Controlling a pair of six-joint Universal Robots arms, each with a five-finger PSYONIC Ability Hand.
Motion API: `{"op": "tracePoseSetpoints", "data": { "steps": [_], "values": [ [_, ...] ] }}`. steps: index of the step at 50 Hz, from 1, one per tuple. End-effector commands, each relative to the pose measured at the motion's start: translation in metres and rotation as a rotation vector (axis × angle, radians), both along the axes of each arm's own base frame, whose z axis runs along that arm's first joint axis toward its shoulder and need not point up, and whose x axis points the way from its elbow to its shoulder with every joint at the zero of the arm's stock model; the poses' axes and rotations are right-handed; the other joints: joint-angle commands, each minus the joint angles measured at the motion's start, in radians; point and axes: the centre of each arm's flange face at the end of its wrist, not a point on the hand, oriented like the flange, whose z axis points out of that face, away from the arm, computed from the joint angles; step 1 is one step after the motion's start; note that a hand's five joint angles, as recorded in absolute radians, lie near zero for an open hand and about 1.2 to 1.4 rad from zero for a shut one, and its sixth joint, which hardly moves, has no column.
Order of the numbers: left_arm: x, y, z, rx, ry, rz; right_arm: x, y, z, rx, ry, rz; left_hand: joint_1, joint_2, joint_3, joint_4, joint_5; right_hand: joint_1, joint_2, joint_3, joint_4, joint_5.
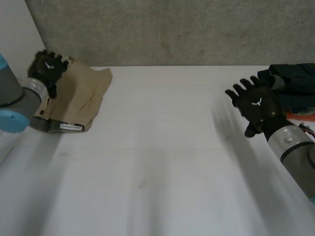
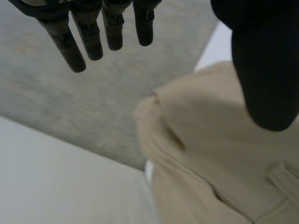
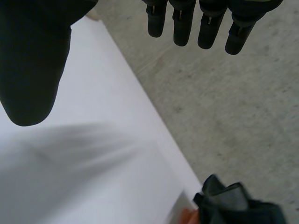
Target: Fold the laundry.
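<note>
A folded tan garment point(image 1: 78, 98) lies at the table's far left; its waistband with a white label faces the front. My left hand point(image 1: 47, 69) hovers over its back left part, fingers point(image 2: 88, 39) straight and spread, nothing held; the tan cloth point(image 2: 219, 158) lies below the palm. A heap of dark teal laundry point(image 1: 293, 86) sits at the far right edge, with an orange piece point(image 1: 301, 116) under it. Just left of that heap my right hand point(image 1: 257, 105) hangs above the table, open, fingers point(image 3: 187, 23) straight and empty. The dark cloth point(image 3: 238, 205) lies beyond the palm.
The white table point(image 1: 162, 147) spreads between the two hands. A grey concrete wall point(image 1: 172, 29) runs along its back edge, and a white panel point(image 1: 15, 34) stands at the far left.
</note>
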Motion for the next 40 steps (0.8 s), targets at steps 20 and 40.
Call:
{"op": "tracePoseSetpoints", "data": {
  "steps": [20,40],
  "values": [
    [0.003,-0.046,-0.103,0.015,0.009,-0.085,-0.008,0.019,-0.029,0.113,0.015,-0.017,0.724,0.725,0.724,0.734,0.712,-0.050,-0.040,-0.035,-0.036,-0.043],
    [-0.128,0.116,0.114,-0.127,0.521,-0.339,-0.010,0.022,-0.026,0.108,0.013,-0.028,1.186,1.187,1.186,1.196,1.174,-0.050,-0.040,-0.035,-0.036,-0.043]
  ]
}}
